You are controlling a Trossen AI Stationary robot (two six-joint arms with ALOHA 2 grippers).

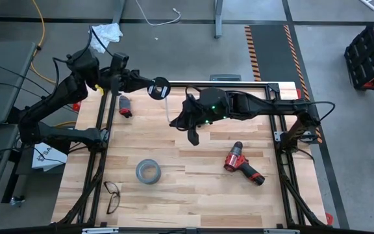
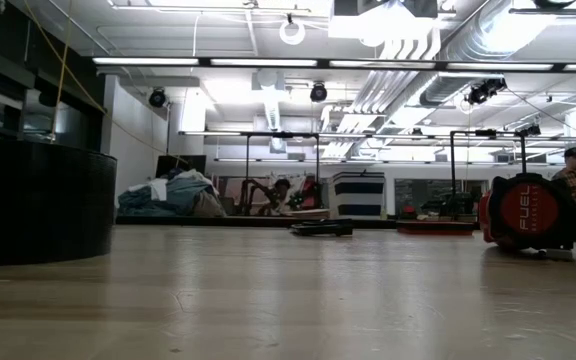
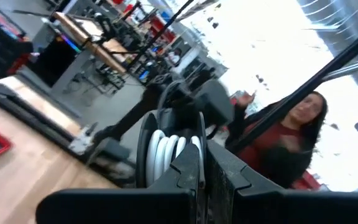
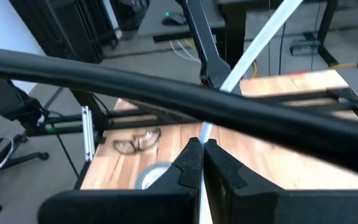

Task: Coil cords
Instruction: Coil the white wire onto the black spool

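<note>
Left claw [image 3: 202, 167] grips disc [image 1: 159, 87]; right claw [image 4: 202, 163] pinches its cable [image 4: 253, 43].

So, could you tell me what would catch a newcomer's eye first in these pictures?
Probably the two dark arms meeting over the table's far half: the left gripper is shut on a black disc wound with white cable, and the right gripper pinches that cable's free end. Next, the red drill lying near the right side.

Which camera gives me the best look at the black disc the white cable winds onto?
The left wrist view: the disc fills the middle, white cable coiled in it, left gripper shut on its edge. The high view shows it small, at the table's far edge. The right wrist view shows only cable; the low view shows neither.
</note>
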